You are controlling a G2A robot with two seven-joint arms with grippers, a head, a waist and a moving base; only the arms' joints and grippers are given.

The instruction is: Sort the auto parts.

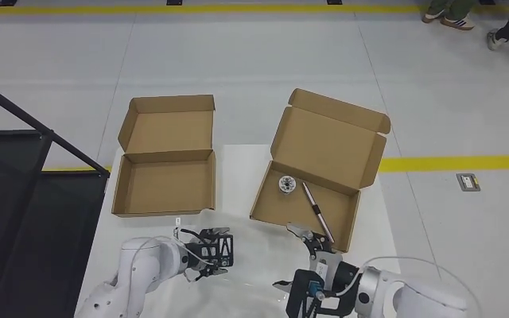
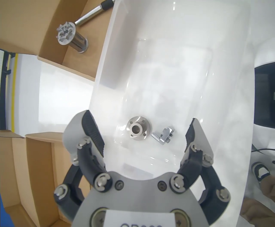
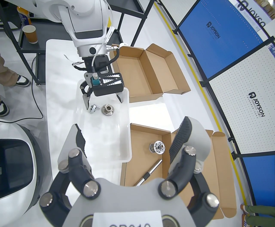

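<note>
From the top, two open cardboard boxes sat on the white table. The left box (image 1: 163, 184) held nothing. The right box (image 1: 274, 203) held a toothed hub (image 1: 285, 184) with a rod (image 1: 316, 211) just beside it. The left claw (image 1: 215, 251) was near the left box's front corner, and the right claw (image 1: 312, 240) was at the right box's front edge.

In the left wrist view, the left claw (image 2: 139, 118) stood wide apart and gripped nothing. It hung over a clear tray (image 2: 171, 64). In the tray, between the fingers, lay a round flange (image 2: 138, 128) with a small bracket (image 2: 164, 135) just beside it, the two apart. Past the tray was the box (image 2: 43, 21) with the hub (image 2: 68, 36) and rod (image 2: 94, 10).

In the right wrist view, the right claw (image 3: 132, 124) was spread and bare, above the tray (image 3: 111, 146) and the near box (image 3: 146, 133), where the hub (image 3: 158, 148) and rod (image 3: 149, 172) lay. Farther off, the left claw (image 3: 103, 101) straddled the bracket (image 3: 93, 108) and flange (image 3: 107, 109), beside the other box (image 3: 148, 71).
</note>
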